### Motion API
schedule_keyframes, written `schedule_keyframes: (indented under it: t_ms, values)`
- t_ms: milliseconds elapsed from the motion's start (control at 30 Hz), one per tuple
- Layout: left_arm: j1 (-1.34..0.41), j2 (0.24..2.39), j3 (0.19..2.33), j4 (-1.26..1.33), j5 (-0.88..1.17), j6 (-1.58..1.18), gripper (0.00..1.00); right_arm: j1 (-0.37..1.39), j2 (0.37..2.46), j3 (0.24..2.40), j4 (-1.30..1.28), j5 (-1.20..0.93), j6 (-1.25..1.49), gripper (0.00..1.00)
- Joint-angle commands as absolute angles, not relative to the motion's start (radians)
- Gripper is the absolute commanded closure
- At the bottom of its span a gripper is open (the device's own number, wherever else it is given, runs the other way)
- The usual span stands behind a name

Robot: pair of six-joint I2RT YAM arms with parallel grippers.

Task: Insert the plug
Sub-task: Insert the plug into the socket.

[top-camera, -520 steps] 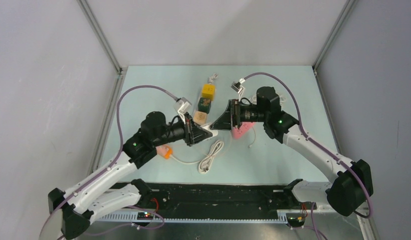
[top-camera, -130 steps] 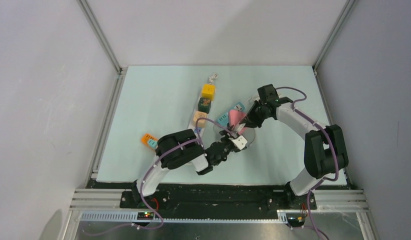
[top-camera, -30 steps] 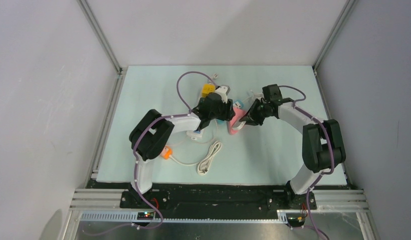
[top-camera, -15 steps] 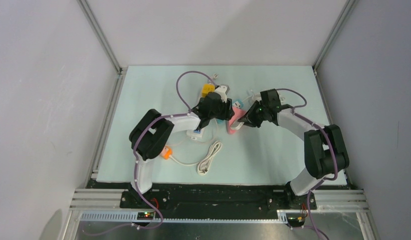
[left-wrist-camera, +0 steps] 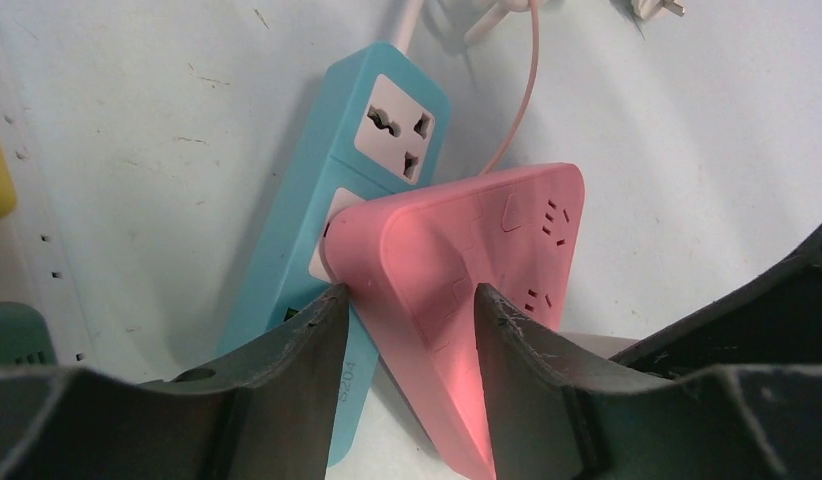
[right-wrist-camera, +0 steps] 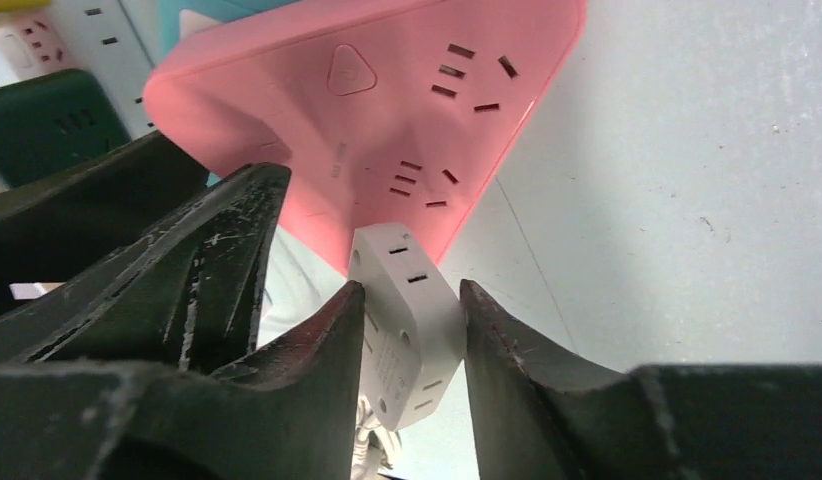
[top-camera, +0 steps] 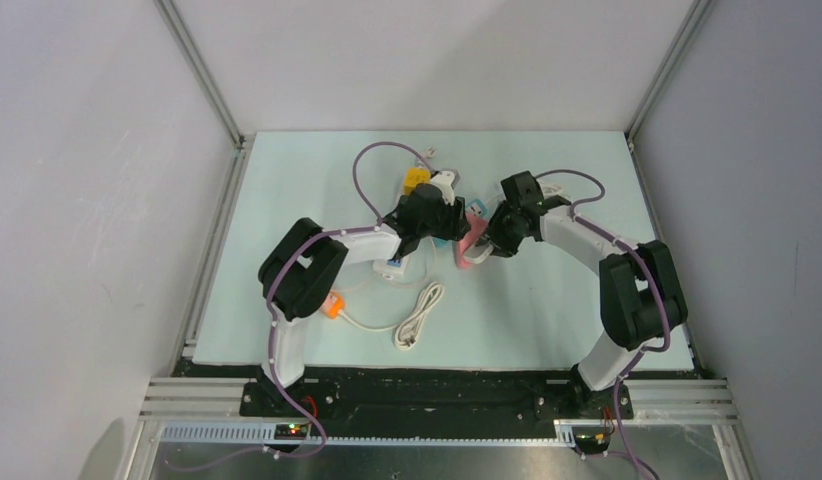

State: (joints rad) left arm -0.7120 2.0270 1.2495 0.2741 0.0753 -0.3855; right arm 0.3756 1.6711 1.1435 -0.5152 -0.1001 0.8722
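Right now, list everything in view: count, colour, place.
table: 1, pale green, underneath
blue power strip: 1, blue, centre
pink power strip: 1, pink, over the blue power strip
white plug: 1, white, at pink power strip's corner
yellow block: 1, yellow, beyond the strips
green block: 1, dark green, beside them
orange plug: 1, orange, near left
white cable: 1, white, coiled near centre
left tool: 1, black, around pink power strip
right tool: 1, black, flanking white plug

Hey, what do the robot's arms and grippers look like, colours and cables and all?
Both the left arm and right arm have white shells with black joints, and a purple cable loops along each. The left gripper and right gripper have black, wedge-shaped fingers, scuffed with pale scratches.
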Motion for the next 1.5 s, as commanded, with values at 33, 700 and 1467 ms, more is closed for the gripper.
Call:
schedule_keyframes:
  t_ms: [33, 700, 1467]
  values:
    - [-0.715, 2.074, 1.258, 0.192, 0.110, -0.403, 0.45, 0.385, 1.697, 1.136, -0.551, -0.087, 0.853, 0.52]
    - [-0.702, 2.092, 1.278, 0.192, 0.129, -0.402, 0.45, 0.430, 1.607, 1.154, -0.498, -0.136, 1.041, 0.41]
    - [-0.697, 2.088, 1.274, 0.192, 0.142, -0.383, 0.47, 0.402, 1.740, 1.191, -0.606, -0.197, 1.104, 1.00]
